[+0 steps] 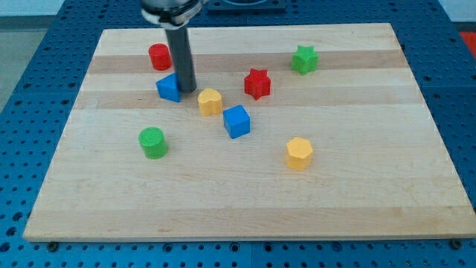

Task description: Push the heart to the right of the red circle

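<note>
The yellow heart (210,101) lies a little left of the board's middle. The red circle (159,56) stands near the view's top left, partly behind my rod. My tip (186,90) rests on the board just left of and slightly above the heart, touching or nearly touching the right side of a blue block (169,87). The heart sits below and to the right of the red circle.
A blue cube (237,121) lies just right of and below the heart. A red star (257,83) and a green star (303,59) are toward the top right. A green circle (153,142) is at the left, a yellow hexagon (299,153) at the lower right.
</note>
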Available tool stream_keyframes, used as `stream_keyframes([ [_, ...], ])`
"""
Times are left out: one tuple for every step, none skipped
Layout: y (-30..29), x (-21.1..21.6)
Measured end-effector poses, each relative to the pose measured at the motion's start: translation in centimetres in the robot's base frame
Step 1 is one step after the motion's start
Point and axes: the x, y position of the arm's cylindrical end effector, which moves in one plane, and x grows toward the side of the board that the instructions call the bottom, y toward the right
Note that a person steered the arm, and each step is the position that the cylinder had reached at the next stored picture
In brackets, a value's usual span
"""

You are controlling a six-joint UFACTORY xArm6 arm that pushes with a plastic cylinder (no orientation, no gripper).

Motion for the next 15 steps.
stream_keyframes([
  [-0.1, 0.2],
  [0.0, 4.2],
  [0.1, 5.8],
  [3.4, 6.0],
  [7.5, 6.0],
  [7.5, 5.9],
  [5.7, 4.8],
  [5.4, 4.7],
  [5.4, 4.3],
  [5.4, 3.1],
  [5.3, 1.6],
  [4.9, -0.1],
  [3.4, -1.9],
  [2.3, -4.0],
  [2.0, -5.0],
])
